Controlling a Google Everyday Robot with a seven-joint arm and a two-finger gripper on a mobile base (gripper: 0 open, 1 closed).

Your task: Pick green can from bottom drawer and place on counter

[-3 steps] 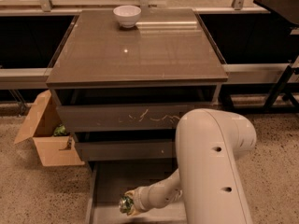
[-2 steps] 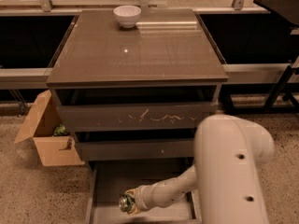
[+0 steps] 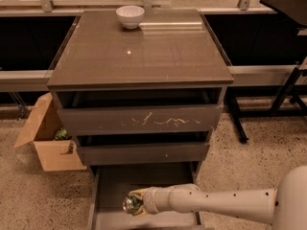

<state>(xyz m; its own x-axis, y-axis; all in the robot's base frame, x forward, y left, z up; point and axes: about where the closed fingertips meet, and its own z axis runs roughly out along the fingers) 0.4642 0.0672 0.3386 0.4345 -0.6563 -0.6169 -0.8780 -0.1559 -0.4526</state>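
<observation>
Right now my fingers (image 3: 140, 194) are closed on the can (image 3: 129, 204), one above and one below, so its silver end pokes out to the left of the gripper (image 3: 136, 203). The gripper sits low inside the bottom drawer (image 3: 115, 181), which is pulled well out. My arm (image 3: 220, 201) reaches in from the right, nearly level — I take that as the way to get over the drawer's side wall. Whether the can rests on the drawer floor or is just off it, I cannot tell. What remains, I judge, is lifting it past the middle drawer (image 3: 144, 153) and the scratched top drawer (image 3: 139, 120) to the table (image 3: 139, 56) — setting it forward of the white bowl (image 3: 130, 16) at the back edge. A cardboard box (image 3: 45, 138) stands at the left.
</observation>
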